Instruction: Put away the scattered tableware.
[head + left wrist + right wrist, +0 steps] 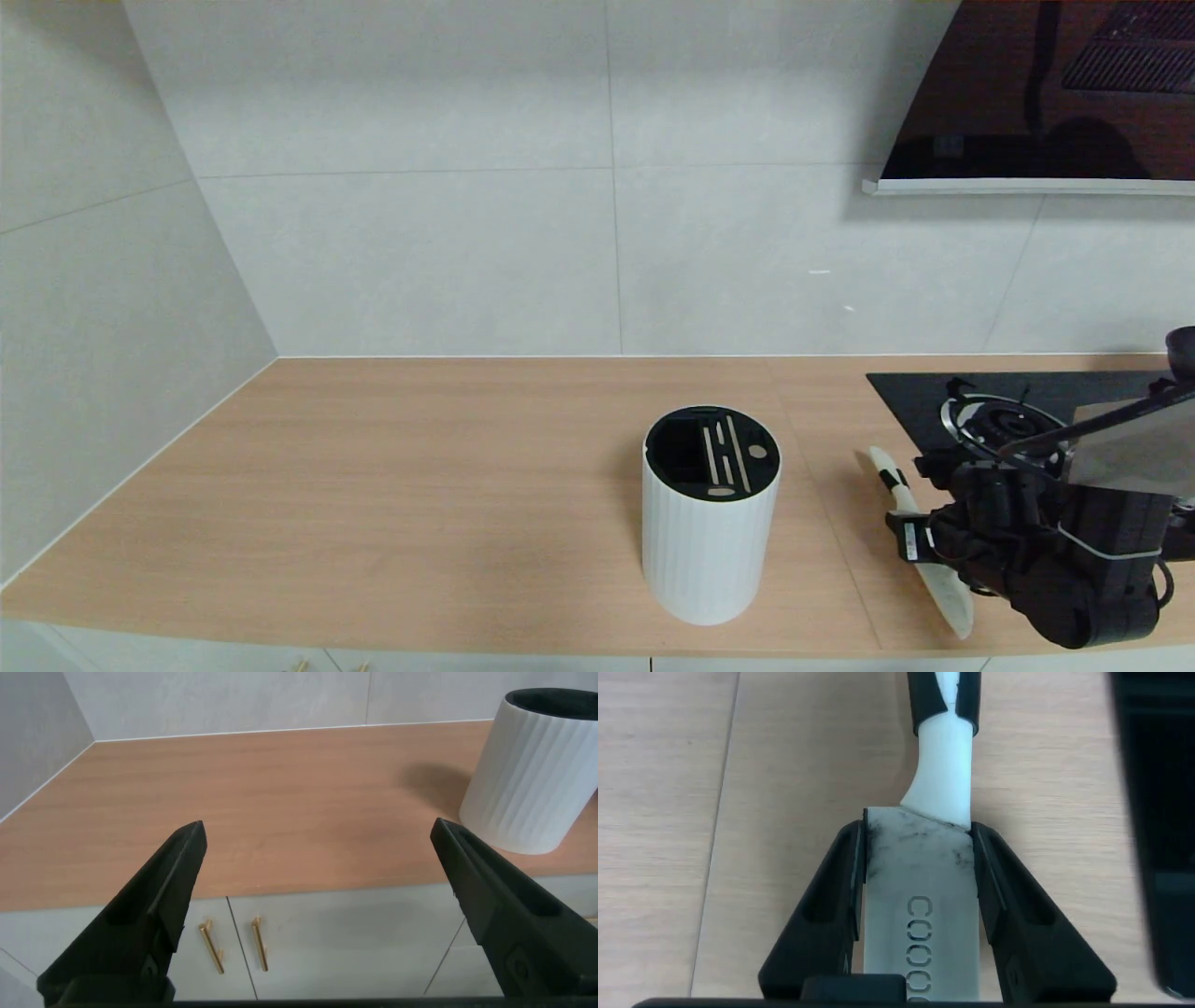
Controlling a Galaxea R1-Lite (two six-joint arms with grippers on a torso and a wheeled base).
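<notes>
Utensil: white utensil [945,590] near the bench's [420,485] front right edge, just off the hob's [934,401] near corner, handle pointing towards the wall.
Right grip: right gripper [920,835] astride the flat blade, fingers [850,863] pressed on both thin edges, grasping it.
Holder: white ribbed holder [709,532] well apart from the utensil, by the front edge, slotted top.
Left grip: left gripper [318,840] spread wide, holding nothing, off the front edge.
Risk: edge-only hold likely to pivot or slip on lifting; narrow slots, so a tilted blade could jam or topple the holder.
</notes>
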